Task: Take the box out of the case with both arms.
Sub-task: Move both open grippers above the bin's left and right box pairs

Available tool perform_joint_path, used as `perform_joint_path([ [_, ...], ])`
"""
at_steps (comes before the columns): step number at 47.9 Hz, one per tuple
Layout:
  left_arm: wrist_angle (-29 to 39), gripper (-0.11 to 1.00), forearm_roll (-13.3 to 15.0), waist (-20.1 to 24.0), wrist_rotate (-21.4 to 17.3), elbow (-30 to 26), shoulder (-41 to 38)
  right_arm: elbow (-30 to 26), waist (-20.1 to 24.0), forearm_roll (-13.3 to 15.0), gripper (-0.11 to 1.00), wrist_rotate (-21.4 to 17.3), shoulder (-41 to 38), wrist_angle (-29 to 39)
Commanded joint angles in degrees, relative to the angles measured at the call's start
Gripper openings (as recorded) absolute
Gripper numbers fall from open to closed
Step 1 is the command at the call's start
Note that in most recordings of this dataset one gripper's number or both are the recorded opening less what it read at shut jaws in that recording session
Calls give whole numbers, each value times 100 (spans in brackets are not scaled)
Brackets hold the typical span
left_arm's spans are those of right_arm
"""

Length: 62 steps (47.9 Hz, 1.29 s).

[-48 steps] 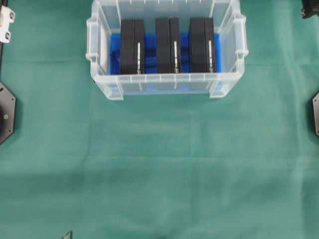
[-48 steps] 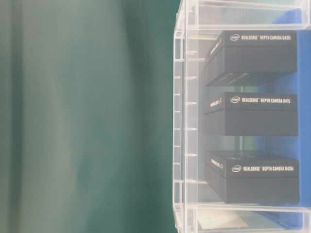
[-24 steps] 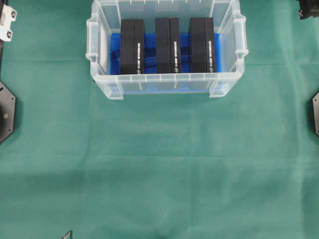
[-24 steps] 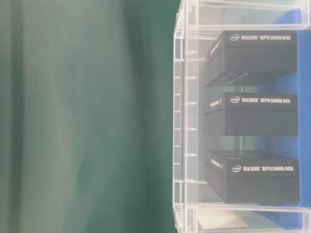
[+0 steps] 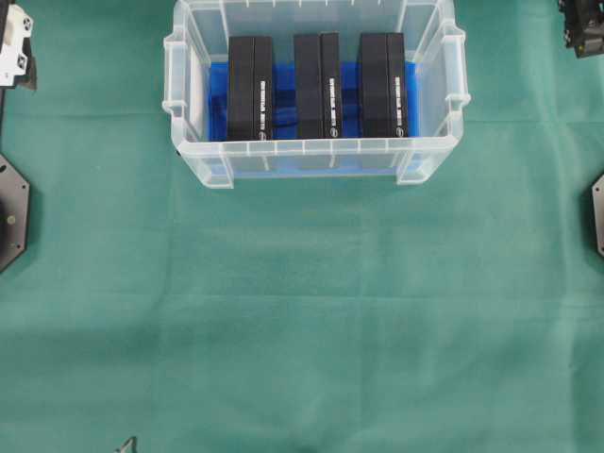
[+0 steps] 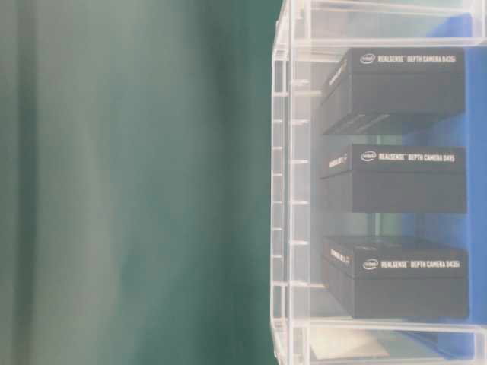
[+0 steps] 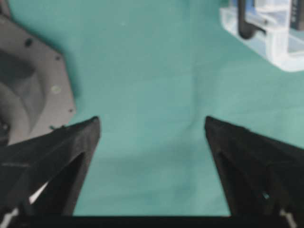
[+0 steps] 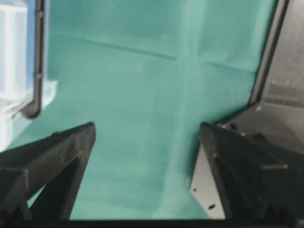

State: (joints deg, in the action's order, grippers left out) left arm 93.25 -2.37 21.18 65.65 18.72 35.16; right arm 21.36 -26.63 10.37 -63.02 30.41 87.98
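Observation:
The clear plastic case stands at the back middle of the table, with a blue liner on its bottom. Three black boxes stand side by side in it: left, middle, right. In the table-level view they show through the case wall, lettered in white. My left gripper is open over bare cloth, with a case corner far off at its upper right. My right gripper is open too, with the case's edge at its left. Neither holds anything.
Green cloth covers the table. Black hexagonal arm bases sit at the left edge and the right edge. A part of the left arm shows at the top left corner and a part of the right arm at the top right.
The arm parts at both top corners have come slightly further into the overhead view. The case and the three boxes have not moved.

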Motion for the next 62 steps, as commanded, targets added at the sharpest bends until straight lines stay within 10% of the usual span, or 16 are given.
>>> perform_joint_path([
  [1, 9, 88, 9, -18, 44, -35, 9, -62, 18, 26, 97, -35, 62, 0],
  [62, -35, 88, -26, -79, 422, -800, -1143, -510, 114, -290, 96, -334, -677, -563],
])
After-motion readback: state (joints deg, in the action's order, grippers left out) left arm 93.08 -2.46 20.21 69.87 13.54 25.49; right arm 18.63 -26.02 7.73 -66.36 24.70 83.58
